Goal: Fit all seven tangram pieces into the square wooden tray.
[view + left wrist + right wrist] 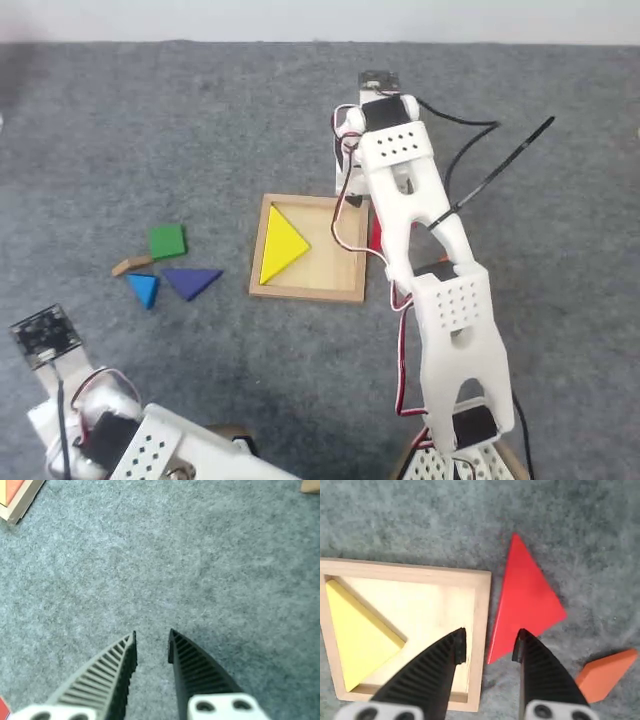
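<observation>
Fingers (435, 670) of the right gripper (489, 647) are standing well apart and gripping nothing. One finger is hanging over the inside of the square wooden tray (482, 605), near its right wall. The other is hanging over the near corner of the red triangle (525, 600), so the tray's right rim is showing in the gap between them. Whether either tip is touching wood cannot be told. The red triangle is lying flat on the grey counter (150, 130), outside the tray, with its long edge running just beside the tray's right rim. An orange parallelogram (605, 675) is lying near the red triangle, on the side away from the tray. Inside the tray, the yellow triangle (357, 635) is lying flat with its long edge against the left wall and its point aiming right. The rest of the tray floor is showing as bare wood.

From above, the right arm (440, 260) is stretching from the near right edge past the tray's right side. The left arm (150, 445) is sitting low at the near left corner. The left gripper (152, 637) is parted a little, holding nothing, and is hanging over bare grey counter with a corner of another wood-framed thing far off.

Well to the left of the tray, four more pieces are lying close together. They are a green square (167, 241), a tan piece (132, 265) just beside it, a light blue triangle (144, 289) and a dark blue triangle (192, 281).
</observation>
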{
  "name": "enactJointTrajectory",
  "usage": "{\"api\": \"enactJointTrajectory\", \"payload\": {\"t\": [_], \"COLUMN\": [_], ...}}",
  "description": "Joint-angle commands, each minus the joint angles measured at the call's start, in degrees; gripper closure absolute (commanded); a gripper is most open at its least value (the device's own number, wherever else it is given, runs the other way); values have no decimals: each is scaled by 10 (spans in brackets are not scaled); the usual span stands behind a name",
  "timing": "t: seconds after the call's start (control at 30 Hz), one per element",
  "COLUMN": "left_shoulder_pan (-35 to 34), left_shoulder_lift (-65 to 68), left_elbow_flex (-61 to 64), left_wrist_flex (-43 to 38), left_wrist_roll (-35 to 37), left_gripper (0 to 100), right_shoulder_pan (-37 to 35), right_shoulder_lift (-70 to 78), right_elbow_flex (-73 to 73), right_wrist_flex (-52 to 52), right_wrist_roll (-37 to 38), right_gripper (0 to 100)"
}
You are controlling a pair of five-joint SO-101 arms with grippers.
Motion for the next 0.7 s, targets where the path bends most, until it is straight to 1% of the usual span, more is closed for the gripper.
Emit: {"api": "enactJointTrajectory", "payload": {"t": [0.0,0.07,0.13,0.3,0.37,0.47,0.57,0.67], "left_shoulder_pan": [-4,-4,-4,-4,-4,-4,-4,-4], "left_shoulder_lift": [-9,-9,-9,-9,-9,-9,-9,-9], "left_elbow_flex": [-5,-5,-5,-5,-5,-5,-5,-5], "left_wrist_flex": [4,4,4,4,4,4,4,4], "left_wrist_roll": [-5,-5,-5,-5,-5,-5,-5,-5], "left_gripper": [900,900,900,900,900,900,900,900], "right_shoulder_pan": [-4,12,23,39,44,54,57,59], "right_shoulder_lift": [-7,-4,3,39,52,68,79,90], "right_elbow_flex": [-37,-27,-20,-23,-23,-22,-22,-22], "right_wrist_flex": [17,15,15,10,-3,-23,-42,-58], "right_wrist_roll": [-4,-3,15,25,25,28,55,61], "right_gripper": [844,843,826,668,630,641,644,644]}}
